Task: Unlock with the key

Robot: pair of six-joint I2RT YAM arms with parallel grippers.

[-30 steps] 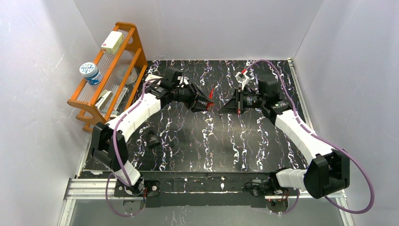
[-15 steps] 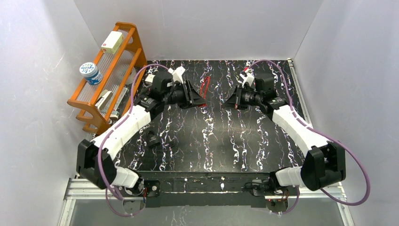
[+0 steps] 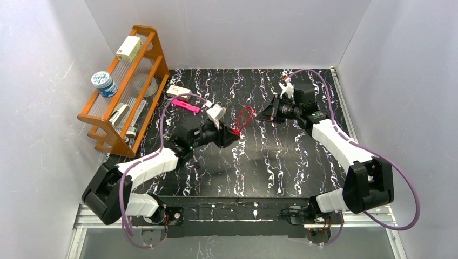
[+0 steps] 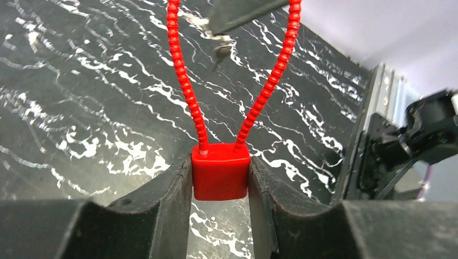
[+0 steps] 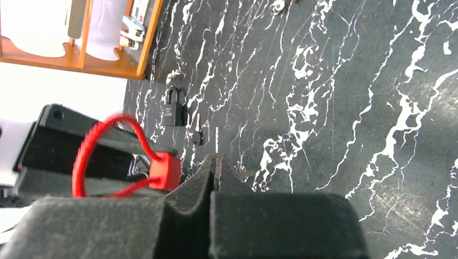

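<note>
My left gripper (image 3: 233, 135) is shut on the red body of a small padlock (image 4: 220, 171), pinched between both fingers. Its red cable loop (image 3: 246, 115) points at the right arm. The lock also shows in the right wrist view (image 5: 164, 171). My right gripper (image 3: 260, 117) hovers just past the loop with its jaws pressed together (image 5: 216, 162). In the left wrist view a small metal key (image 4: 219, 54) sticks out of the right gripper's tip (image 4: 237, 13), between the two sides of the loop and apart from the lock body.
An orange rack (image 3: 124, 81) with a tin and a box stands at the far left. A pink object (image 3: 186, 107) and a white box (image 3: 177, 90) lie beside it. A black padlock (image 5: 174, 107) and a loose key (image 5: 198, 135) lie on the marbled mat under the left arm.
My left arm has swung down and toward the near side, carrying the red lock to mid-table. My right gripper has drawn back slightly toward the far right. The gap between them has widened.
</note>
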